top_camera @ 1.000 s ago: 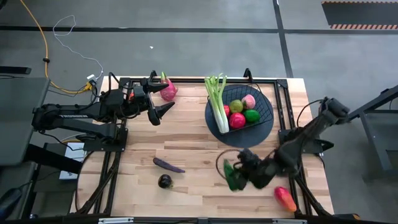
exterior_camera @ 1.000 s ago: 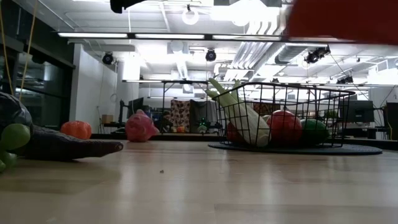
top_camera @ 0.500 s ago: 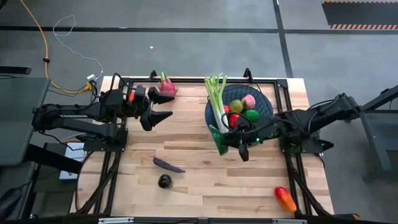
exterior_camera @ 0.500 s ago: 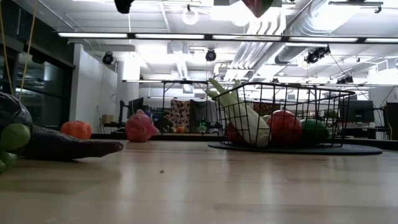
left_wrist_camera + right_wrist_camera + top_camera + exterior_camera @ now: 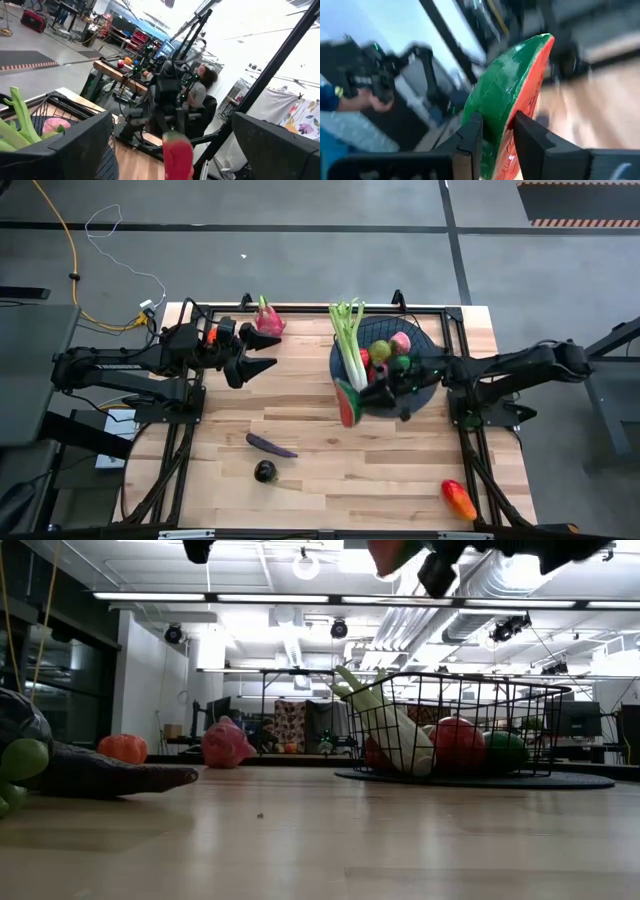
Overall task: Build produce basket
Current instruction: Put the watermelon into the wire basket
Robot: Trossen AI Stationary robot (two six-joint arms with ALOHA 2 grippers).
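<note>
The black wire basket (image 5: pixel 425 365) sits on a dark round mat at the table's far right. It holds the celery (image 5: pixel 349 340) and red, green and peach round fruits (image 5: pixel 390 350). My right gripper (image 5: pixel 372 394) hovers at the basket's near-left corner, shut on the watermelon slice (image 5: pixel 346 402). My left gripper (image 5: pixel 262 353) is open, in the air just near of the pink dragon fruit (image 5: pixel 268 318), which lies on the far edge. On the boards lie the purple eggplant (image 5: pixel 270 445), the dark round fruit (image 5: pixel 265 471) and the mango (image 5: pixel 458 499). My right gripper pinches the watermelon slice between its two fingers (image 5: pixel 470 137), one on the green rind side (image 5: pixel 487 107) and one on the red flesh face (image 5: pixel 522 100). The slice sticks out beyond the fingertips. It is lifted clear, high above the table, as the low view shows.
The basket's wire wall (image 5: pixel 450 725) stands tall in the low view, with the celery leaning over its left rim. Black frame rails (image 5: pixel 300 308) run along the table's far edge. Bare wood (image 5: pixel 300 395) lies between the arms. A person (image 5: pixel 202 82) sits beyond the table.
My right gripper has carried the watermelon slice from the table's near right part, beside the mango, up and toward the far edge to the basket's near-left corner. My left gripper has drawn back a little from the dragon fruit toward the table's near edge.
</note>
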